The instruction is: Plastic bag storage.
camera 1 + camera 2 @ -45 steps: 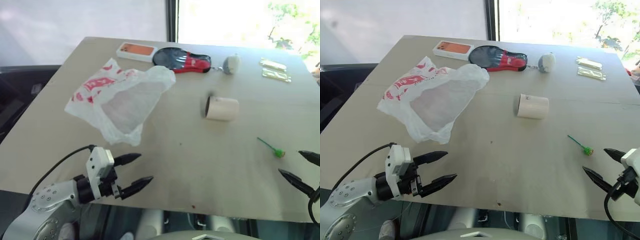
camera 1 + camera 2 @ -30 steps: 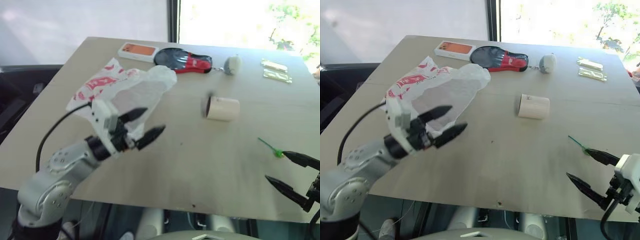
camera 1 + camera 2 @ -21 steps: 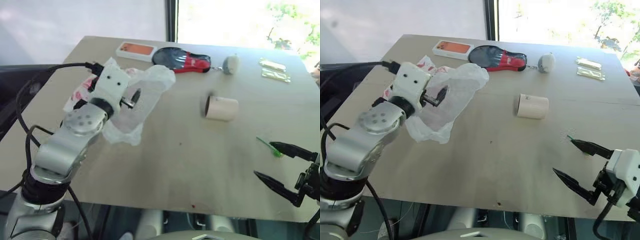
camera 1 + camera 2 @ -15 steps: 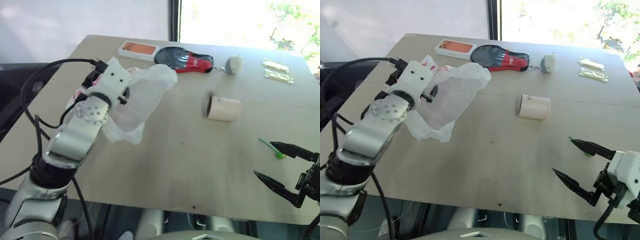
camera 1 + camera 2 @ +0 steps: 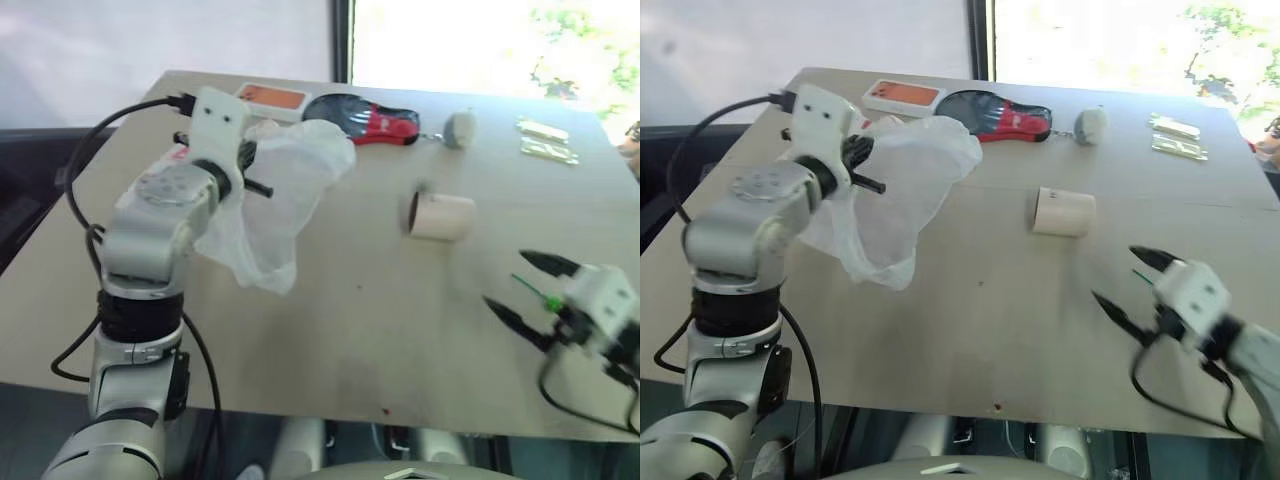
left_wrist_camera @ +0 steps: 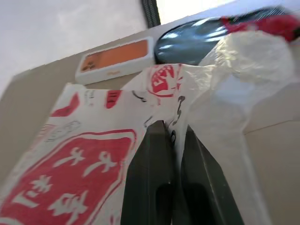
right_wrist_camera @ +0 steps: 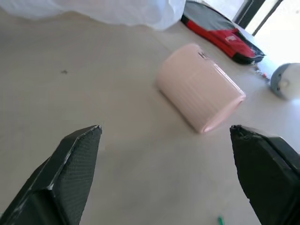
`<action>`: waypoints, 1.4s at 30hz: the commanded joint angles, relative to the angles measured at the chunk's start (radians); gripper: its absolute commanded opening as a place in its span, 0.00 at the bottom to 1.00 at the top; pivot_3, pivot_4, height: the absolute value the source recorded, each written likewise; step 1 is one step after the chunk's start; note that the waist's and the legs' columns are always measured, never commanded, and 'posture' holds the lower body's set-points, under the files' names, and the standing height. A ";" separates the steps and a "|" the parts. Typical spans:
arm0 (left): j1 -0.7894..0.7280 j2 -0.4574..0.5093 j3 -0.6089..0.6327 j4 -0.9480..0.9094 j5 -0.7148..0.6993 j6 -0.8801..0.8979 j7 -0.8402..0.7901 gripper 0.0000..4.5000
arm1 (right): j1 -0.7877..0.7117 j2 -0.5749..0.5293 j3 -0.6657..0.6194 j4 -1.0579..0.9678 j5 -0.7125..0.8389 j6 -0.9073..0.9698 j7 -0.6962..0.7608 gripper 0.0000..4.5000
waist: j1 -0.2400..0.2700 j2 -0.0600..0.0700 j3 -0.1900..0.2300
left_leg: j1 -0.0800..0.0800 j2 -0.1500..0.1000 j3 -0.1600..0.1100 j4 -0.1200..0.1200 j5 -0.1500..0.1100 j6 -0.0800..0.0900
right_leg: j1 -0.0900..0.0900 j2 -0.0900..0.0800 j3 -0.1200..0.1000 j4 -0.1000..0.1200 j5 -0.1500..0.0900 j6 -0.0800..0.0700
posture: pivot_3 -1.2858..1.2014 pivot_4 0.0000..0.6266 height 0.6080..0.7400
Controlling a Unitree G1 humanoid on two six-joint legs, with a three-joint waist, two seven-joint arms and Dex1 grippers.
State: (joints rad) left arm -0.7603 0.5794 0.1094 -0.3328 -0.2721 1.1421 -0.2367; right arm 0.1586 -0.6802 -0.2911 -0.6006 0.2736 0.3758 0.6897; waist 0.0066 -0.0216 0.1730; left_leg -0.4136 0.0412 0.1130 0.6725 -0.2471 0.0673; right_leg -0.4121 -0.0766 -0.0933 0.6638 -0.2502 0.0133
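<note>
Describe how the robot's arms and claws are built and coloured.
Silver-grey jointed arms with black bands; a white boxy wrist block on each, and loose black cables. The left claw and the right claw each have two tapered black fingers.

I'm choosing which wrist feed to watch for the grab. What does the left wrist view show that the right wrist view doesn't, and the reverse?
Left wrist view: the left gripper shut on the plastic bag, at a fold beside its red print, with the orange phone box beyond.

Right wrist view: the open right gripper low over the table, holding nothing, aimed toward the beige cup lying on its side, plus a grey pouch.

Both: a part of the bag and the red and black case.
</note>
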 commanded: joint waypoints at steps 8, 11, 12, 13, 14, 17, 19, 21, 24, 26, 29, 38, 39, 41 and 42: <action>-0.029 -0.005 0.055 -0.199 -0.058 0.162 0.010 0.01 | -0.259 -0.176 0.096 0.138 -0.086 0.484 -0.072 1.00 | 0.027 0.001 0.001 | -0.004 -0.003 -0.003 -0.001 0.000 0.000 | 0.000 0.002 -0.003 -0.001 0.002 -0.003 | 0.52 0.24 1.00; -0.031 -0.005 0.036 -0.240 -0.067 0.188 0.011 0.01 | -0.260 -0.283 0.038 0.116 -0.006 0.681 0.008 1.00 | 0.028 0.001 0.001 | -0.004 -0.003 -0.002 -0.001 0.000 0.000 | 0.000 0.002 -0.002 -0.002 0.002 -0.003 | 0.52 0.24 1.00; -0.029 0.000 0.029 -0.250 -0.069 0.190 0.006 0.01 | -0.255 -0.318 0.028 0.112 0.016 0.734 0.036 1.00 | 0.028 0.001 0.001 | -0.004 -0.003 -0.002 -0.001 0.000 0.000 | 0.000 0.002 -0.002 -0.001 0.002 -0.003 | 0.52 0.24 1.00; -0.028 0.001 0.026 -0.257 -0.075 0.194 0.001 0.01 | -0.241 -0.356 0.025 0.109 0.031 0.767 0.066 1.00 | 0.027 0.002 0.002 | -0.004 -0.003 -0.002 -0.001 0.000 0.000 | 0.000 0.002 -0.002 -0.001 0.002 -0.003 | 0.52 0.24 1.00; -0.029 -0.001 0.027 -0.263 -0.078 0.201 -0.002 0.01 | -0.231 -0.386 0.025 0.105 0.047 0.794 0.083 1.00 | 0.027 0.002 0.001 | -0.003 -0.002 -0.002 0.000 0.000 0.000 | 0.000 0.002 -0.002 0.000 0.002 -0.003 | 0.52 0.24 1.00; -0.033 -0.004 0.018 -0.274 -0.077 0.210 -0.001 0.01 | -0.225 -0.433 0.068 0.136 0.070 0.829 0.101 1.00 | 0.023 0.001 0.001 | -0.002 -0.001 -0.003 0.000 0.000 0.000 | 0.001 0.000 -0.002 0.000 0.002 -0.003 | 0.52 0.24 1.00; -0.035 -0.008 0.012 -0.274 -0.075 0.211 0.002 0.00 | -0.223 -0.452 0.118 0.171 0.063 0.808 0.110 0.88 | 0.018 0.001 0.001 | -0.002 -0.001 -0.002 0.000 0.000 0.000 | 0.001 0.000 -0.002 -0.001 0.002 -0.003 | 0.52 0.24 1.00; -0.036 -0.010 0.009 -0.270 -0.072 0.207 0.004 0.00 | -0.233 -0.450 0.151 0.206 0.054 0.790 0.106 0.72 | 0.013 0.001 0.001 | -0.002 -0.002 -0.002 0.000 0.000 0.000 | 0.001 -0.001 -0.002 -0.001 0.002 -0.003 | 0.52 0.24 1.00; -0.039 -0.006 0.000 -0.252 -0.063 0.185 0.003 0.00 | -0.256 -0.434 0.203 0.255 0.041 0.770 0.096 0.40 | 0.009 0.000 0.001 | -0.002 -0.002 -0.002 0.000 0.000 0.000 | 0.001 -0.001 -0.002 -0.001 0.002 -0.003 | 0.52 0.24 1.00; -0.046 -0.012 0.000 -0.233 -0.059 0.176 0.006 0.00 | -0.260 -0.432 0.220 0.269 0.040 0.754 0.100 0.17 | 0.009 0.000 0.001 | -0.002 -0.002 -0.002 0.000 0.000 0.000 | 0.001 -0.001 -0.002 -0.001 0.002 -0.003 | 0.52 0.24 1.00; -0.050 -0.018 -0.002 -0.216 -0.055 0.166 0.009 0.00 | -0.259 -0.429 0.214 0.270 0.047 0.750 0.099 0.01 | 0.009 -0.001 0.000 | -0.002 -0.001 -0.003 0.000 0.000 0.000 | 0.001 0.000 -0.002 -0.001 0.002 -0.003 | 0.52 0.24 1.00; -0.065 -0.037 -0.003 -0.161 -0.043 0.140 0.014 0.00 | -0.258 -0.349 0.070 -0.030 0.266 0.875 0.116 0.01 | 0.006 -0.002 0.000 | -0.002 -0.001 -0.004 0.000 0.000 0.000 | 0.002 -0.001 -0.002 -0.001 0.002 -0.003 | 0.52 0.24 1.00; -0.067 -0.038 -0.005 -0.158 -0.043 0.138 0.014 0.00 | -0.262 -0.341 0.077 -0.025 0.247 0.861 0.088 0.01 | 0.007 -0.002 0.000 | -0.002 -0.001 -0.003 0.001 0.000 0.000 | 0.002 -0.001 -0.002 0.000 0.002 -0.003 | 0.52 0.24 1.00; -0.072 -0.038 -0.006 -0.155 -0.043 0.139 0.014 0.00 | -0.240 -0.352 0.068 -0.029 0.257 0.856 0.095 0.01 | 0.010 -0.002 0.001 | -0.002 -0.002 -0.003 0.001 0.000 0.000 | 0.002 -0.002 -0.002 0.000 0.002 -0.003 | 0.52 0.24 1.00; -0.073 -0.038 -0.007 -0.154 -0.043 0.138 0.013 0.00 | -0.233 -0.350 0.061 -0.026 0.256 0.853 0.088 0.01 | 0.012 -0.002 0.001 | -0.002 -0.002 -0.003 0.001 0.000 0.000 | 0.002 -0.002 -0.003 0.000 0.002 -0.003 | 0.52 0.24 1.00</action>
State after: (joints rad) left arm -0.8074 0.5350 0.1017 -0.4768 -0.3257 1.3022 -0.2301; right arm -0.0822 -1.0163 -0.1859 -0.6115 0.5286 1.2377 0.7885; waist 0.0186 -0.0237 0.1735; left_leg -0.4160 0.0388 0.1093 0.6733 -0.2468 0.0671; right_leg -0.4104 -0.0785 -0.0965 0.6631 -0.2481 0.0105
